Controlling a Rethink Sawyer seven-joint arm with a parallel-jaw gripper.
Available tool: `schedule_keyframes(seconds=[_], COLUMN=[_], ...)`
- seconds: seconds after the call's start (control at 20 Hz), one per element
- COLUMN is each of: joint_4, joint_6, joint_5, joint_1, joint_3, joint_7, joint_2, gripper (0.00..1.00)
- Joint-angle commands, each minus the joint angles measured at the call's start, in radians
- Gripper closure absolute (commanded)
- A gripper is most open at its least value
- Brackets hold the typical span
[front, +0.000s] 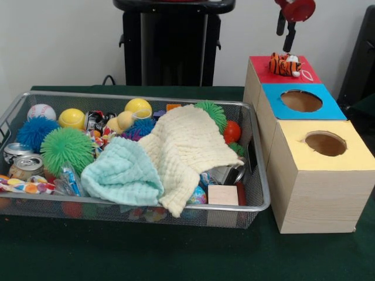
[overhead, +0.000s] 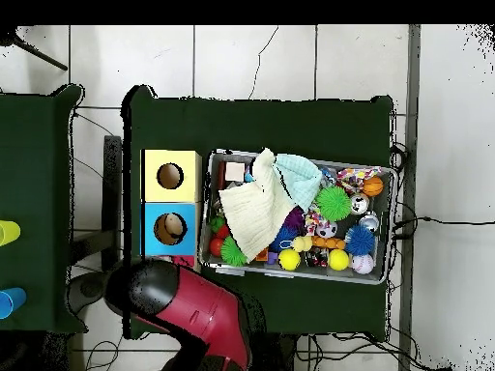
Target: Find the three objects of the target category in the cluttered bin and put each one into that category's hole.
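Observation:
The cluttered bin point(front: 258, 202) of silver wire mesh stands at the left, full of toys; it also shows in the overhead view point(overhead: 389, 253). Three wooden boxes stand in a row to its right: a red-topped one point(front: 310, 75), a blue-topped one point(front: 275, 108) with a hole point(front: 301, 100), and a yellow-topped one point(front: 299, 155) with a hole point(front: 326, 143). An orange striped tiger toy point(front: 285, 65) lies on the red top, over its hole. My gripper point(front: 285, 42) hangs open just above the toy, holding nothing. In the overhead view the arm point(overhead: 198, 307) hides the gripper and most of the red box.
In the bin lie a cream cloth point(front: 187, 149), a mint cloth point(front: 124, 172), a green spiky ball point(front: 65, 149), a blue spiky ball point(front: 34, 132), a baseball point(front: 41, 111), yellow balls point(front: 71, 118), cans point(front: 26, 165) and a wooden block point(front: 222, 195). The pedestal point(front: 173, 44) stands behind.

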Motion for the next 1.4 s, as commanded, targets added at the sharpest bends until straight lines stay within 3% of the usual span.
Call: schedule_keyframes(seconds=[0.05, 0.3, 0.35, 0.65, 0.8, 1.2, 1.4], joint_4=[-0.014, 0.031, 0.041, 0.031, 0.04, 0.116, 0.091], joint_6=[0.014, -0.012, -0.017, 0.062, 0.106, 0.036, 0.028], joint_5=[-0.006, 0.003, 0.017, 0.016, 0.037, 0.039, -0.015], joint_1=[-0.03, 0.006, 0.012, 0.047, 0.095, 0.089, 0.077], joint_3=[0.107, 0.126, 0.132, 0.116, 0.092, 0.075, 0.032], joint_7=[0.105, 0.141, 0.158, 0.245, 0.355, 0.278, 0.253], joint_2=[0.01, 0.038, 0.035, 0.043, 0.042, 0.08, 0.119], gripper=[0.0, 0.0, 1.0, 1.0, 1.0, 1.0, 1.0])
